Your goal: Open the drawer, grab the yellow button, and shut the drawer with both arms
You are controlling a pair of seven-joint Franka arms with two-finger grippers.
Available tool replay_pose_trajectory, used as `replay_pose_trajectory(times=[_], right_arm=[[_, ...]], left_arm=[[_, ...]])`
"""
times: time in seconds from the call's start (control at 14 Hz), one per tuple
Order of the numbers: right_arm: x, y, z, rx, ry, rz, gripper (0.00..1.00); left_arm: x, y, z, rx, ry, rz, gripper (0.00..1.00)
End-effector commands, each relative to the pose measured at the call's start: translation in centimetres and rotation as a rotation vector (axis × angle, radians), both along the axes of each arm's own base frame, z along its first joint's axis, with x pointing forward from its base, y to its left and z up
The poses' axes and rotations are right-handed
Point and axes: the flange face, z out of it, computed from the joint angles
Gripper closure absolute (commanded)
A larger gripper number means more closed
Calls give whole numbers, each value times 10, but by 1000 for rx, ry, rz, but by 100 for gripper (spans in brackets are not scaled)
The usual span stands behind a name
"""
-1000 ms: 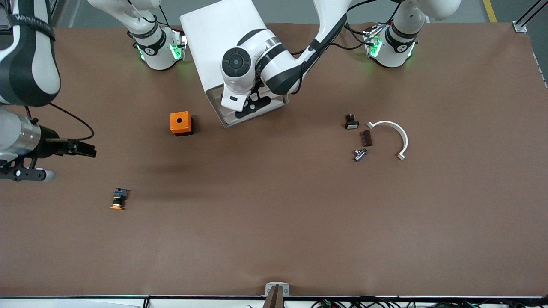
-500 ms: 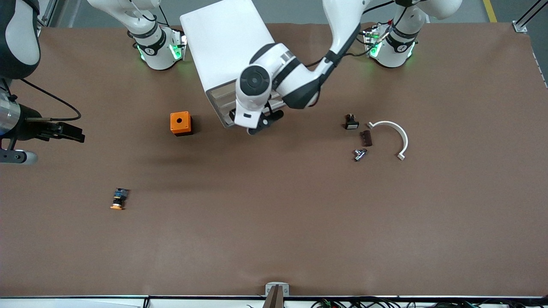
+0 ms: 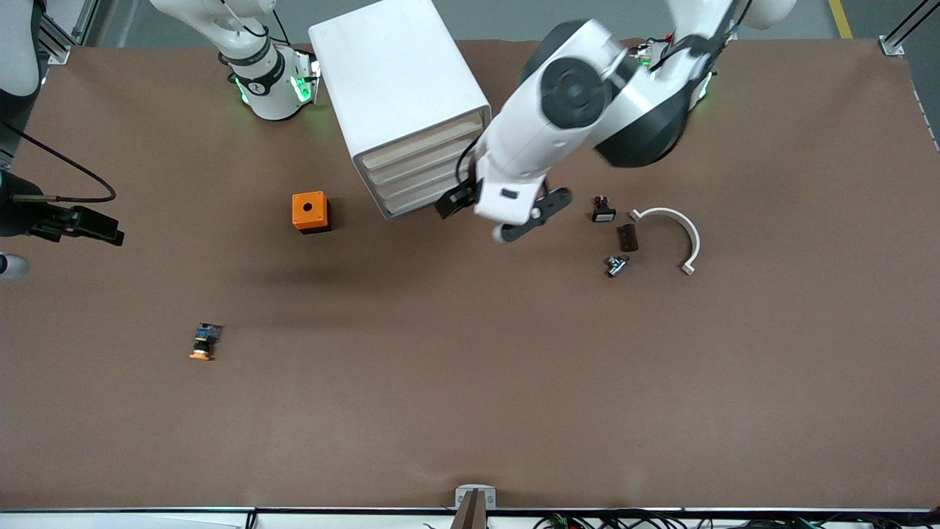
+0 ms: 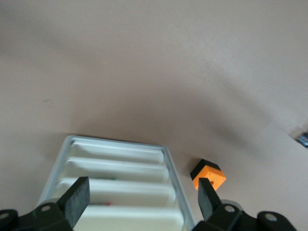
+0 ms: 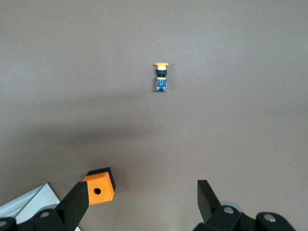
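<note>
The button (image 3: 203,342), with orange cap and black body with a blue spot, lies on the brown table near the right arm's end, nearer to the front camera than the orange cube; it also shows in the right wrist view (image 5: 161,77). The white drawer cabinet (image 3: 400,95) stands between the bases, and its drawer fronts (image 4: 115,178) look flush. My left gripper (image 3: 507,219) is open and empty, up in the air beside the cabinet's front (image 4: 139,192). My right gripper (image 3: 110,234) is open and empty, high over the table's right-arm end (image 5: 139,197).
An orange cube with a round hole (image 3: 309,211) sits beside the cabinet and also shows in both wrist views (image 4: 208,175) (image 5: 99,186). A small black part with a white face (image 3: 603,211), a brown piece (image 3: 628,237), a metal piece (image 3: 617,264) and a white arc (image 3: 672,235) lie toward the left arm's end.
My left gripper has drawn away from the cabinet's front and risen, moving toward the left arm's end. My right gripper has drawn back toward its end of the table. The button has not moved.
</note>
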Motion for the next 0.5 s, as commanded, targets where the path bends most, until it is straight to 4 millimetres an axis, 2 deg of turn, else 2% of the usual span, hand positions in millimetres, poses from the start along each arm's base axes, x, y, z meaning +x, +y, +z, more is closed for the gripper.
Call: replay_pose_trajectory(times=[0.0, 0.14, 0.43], right_arm=[[-1, -3, -2, 20, 29, -10, 0], [-4, -4, -2, 19, 46, -12, 0], [-25, 0, 44, 62, -38, -13, 0]], left_arm=[[1, 71, 45, 4, 46, -32, 1], [8, 133, 69, -5, 65, -119, 1], [24, 245, 85, -26, 105, -195, 1]])
